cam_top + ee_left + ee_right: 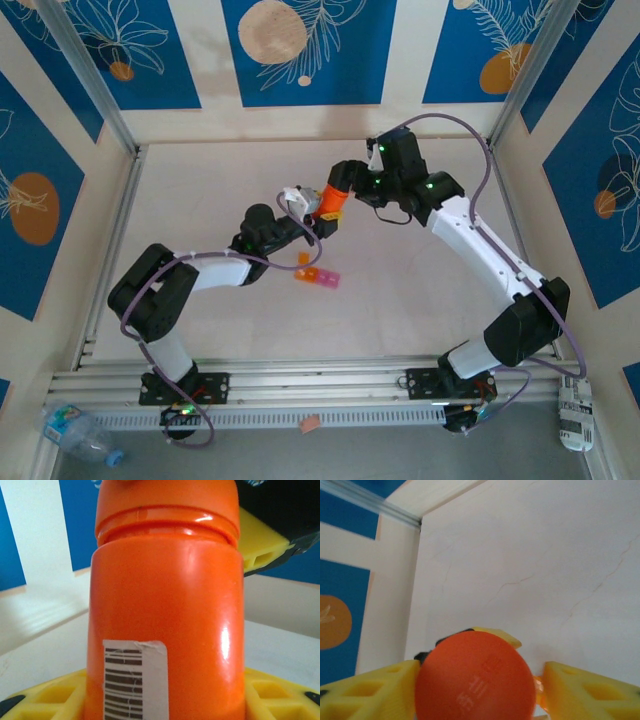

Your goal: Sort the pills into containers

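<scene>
The right pincer (pixel 479 692) was set around the round orange plastic cap (pixel 470 665) of a tall orange cylindrical plastic bottle (pixel 165 605). One yellow finger (pixel 370 692) lay against the cap and a thin gap was left at the other, so the jaws were judged parted rather than clamped. The left pincer (pixel 308 208) was closed on the bottle's glossy body, which was held between the two arms with its barcode label (pixel 135 680) turned toward the left wrist. Nearer the arm bases, the short strip of five small joined plastic cube containers (pixel 318 277), three orange and two pink, lay on the pale table (pixel 420 300), apart from both pincers. The step in hand was judged to be the unscrewing of the cap, the pills being presumed inside. Trouble could be expected from here. With so slack a hold, the cap could be dropped and lost by rolling. The smooth body could be turned in the left grip by a fresh twist. Once opened, a tilted bottle could spill pills across the table. The light strip could also be knocked aside by a careless pour.
</scene>
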Tool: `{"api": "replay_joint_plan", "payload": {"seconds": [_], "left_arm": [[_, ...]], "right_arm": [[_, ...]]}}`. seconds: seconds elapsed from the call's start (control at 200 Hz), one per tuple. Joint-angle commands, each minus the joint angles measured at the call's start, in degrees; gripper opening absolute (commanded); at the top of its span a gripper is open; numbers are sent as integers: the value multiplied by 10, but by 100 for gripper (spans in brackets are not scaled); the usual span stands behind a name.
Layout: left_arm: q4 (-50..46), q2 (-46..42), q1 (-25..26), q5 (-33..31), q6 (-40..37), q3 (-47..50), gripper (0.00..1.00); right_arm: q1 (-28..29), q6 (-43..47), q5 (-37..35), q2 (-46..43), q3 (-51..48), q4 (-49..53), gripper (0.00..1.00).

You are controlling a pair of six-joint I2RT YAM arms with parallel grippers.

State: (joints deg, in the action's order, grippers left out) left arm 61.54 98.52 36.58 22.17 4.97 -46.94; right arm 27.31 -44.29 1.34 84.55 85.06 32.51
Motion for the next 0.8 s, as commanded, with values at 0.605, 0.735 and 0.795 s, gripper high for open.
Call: {"api": "replay_joint_plan", "payload": {"seconds": [0.605,0.735,0.795], "left_arm": [[88,-9,-18,108,85,-11,0],[88,-11,-19,122,99,-15,0],[89,-11,-20,125,101,-16,0]], "right_arm": [[-79,289,221,-33,27,23,89],[-75,292,245,-24,32,24,86],[-72,291,247,-22,33,25,85]]}}
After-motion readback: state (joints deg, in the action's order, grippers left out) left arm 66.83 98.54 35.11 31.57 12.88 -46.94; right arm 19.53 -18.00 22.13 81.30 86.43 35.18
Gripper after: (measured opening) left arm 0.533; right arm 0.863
